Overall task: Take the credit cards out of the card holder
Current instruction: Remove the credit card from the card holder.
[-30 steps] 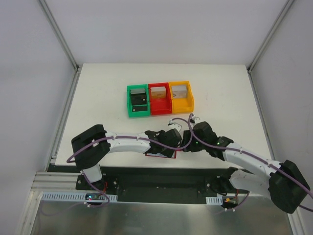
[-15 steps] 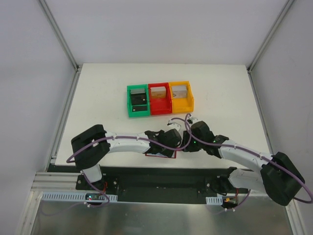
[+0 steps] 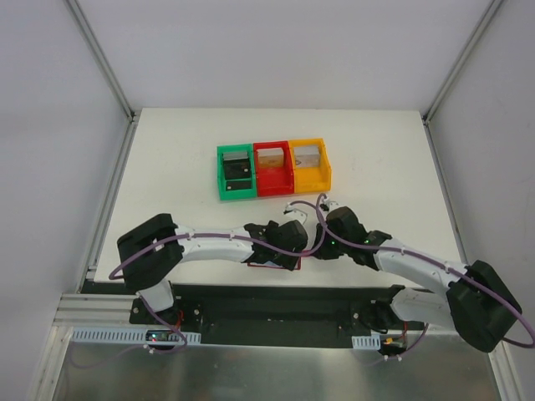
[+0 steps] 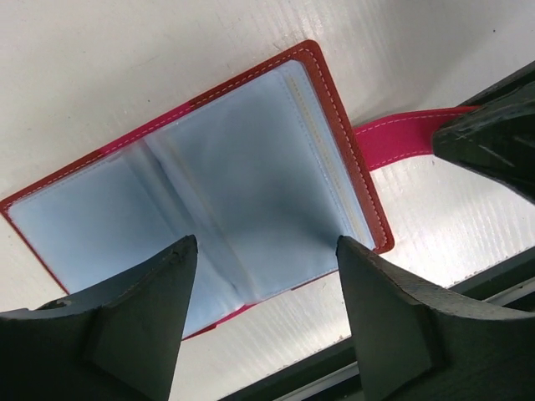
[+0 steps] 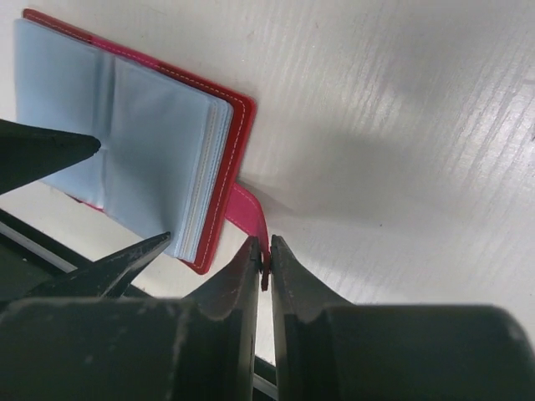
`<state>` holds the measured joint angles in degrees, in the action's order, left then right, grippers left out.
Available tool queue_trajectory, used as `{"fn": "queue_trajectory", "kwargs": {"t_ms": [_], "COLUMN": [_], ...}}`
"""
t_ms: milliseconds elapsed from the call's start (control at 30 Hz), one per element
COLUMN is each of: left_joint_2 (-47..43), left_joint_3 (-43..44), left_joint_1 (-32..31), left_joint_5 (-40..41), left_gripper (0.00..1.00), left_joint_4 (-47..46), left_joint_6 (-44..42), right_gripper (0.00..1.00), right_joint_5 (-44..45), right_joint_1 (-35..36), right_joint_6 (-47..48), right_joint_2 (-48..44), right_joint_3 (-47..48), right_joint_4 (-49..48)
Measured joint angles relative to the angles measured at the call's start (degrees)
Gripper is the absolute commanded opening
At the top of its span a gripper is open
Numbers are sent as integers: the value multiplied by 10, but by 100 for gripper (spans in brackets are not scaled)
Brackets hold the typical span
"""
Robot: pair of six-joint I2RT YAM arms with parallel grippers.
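A white tabletop (image 3: 167,167), walled in white, is carrying the card holder (image 4: 251,184), which is lying open at the near edge. Its snap tab (image 5: 249,215) is being pinched between the closed fingers of the right end effector (image 5: 266,257). The left end effector (image 4: 266,244) is being held spread above the pale leaves, gripping nothing. The credit cards (image 5: 150,134) are not showing in those leaves. With only the thin tab being anchored, the holder is likely to be dragged, or the tab lost, when a card is pulled. Little room is being left at the near edge and between the end effectors; open tabletop is lying toward the bins (image 3: 274,167).
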<state>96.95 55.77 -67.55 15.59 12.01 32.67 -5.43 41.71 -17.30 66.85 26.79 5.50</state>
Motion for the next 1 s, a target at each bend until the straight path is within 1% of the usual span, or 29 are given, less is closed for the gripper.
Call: {"fn": "queue_trajectory", "kwargs": {"t_ms": [100, 133, 333, 567, 700, 1000], "left_joint_2": [-16, -22, -79, -158, -164, -163], "left_joint_3": [-4, -4, -8, -63, -79, -89], "left_joint_1": [0, 0, 1, 24, 38, 43], "left_joint_5": [0, 0, -1, -27, -37, -60], "left_gripper": [72, 72, 73, 71, 70, 72], "left_joint_4": [8, 10, 7, -17, -31, -61], "left_joint_6": [0, 0, 10, 38, 47, 57], "right_gripper": [1, 0, 0, 0, 0, 0], "right_joint_5": [0, 0, 0, -11, -15, -21], "right_joint_1": [0, 0, 0, 0, 3, 20], "right_joint_6": [1, 1, 5, 7, 5, -3], "right_joint_2": [-25, -34, -63, -74, -79, -107], "right_joint_3": [3, 6, 38, 63, 63, 64], "right_joint_4": [15, 20, 53, 78, 86, 89]}}
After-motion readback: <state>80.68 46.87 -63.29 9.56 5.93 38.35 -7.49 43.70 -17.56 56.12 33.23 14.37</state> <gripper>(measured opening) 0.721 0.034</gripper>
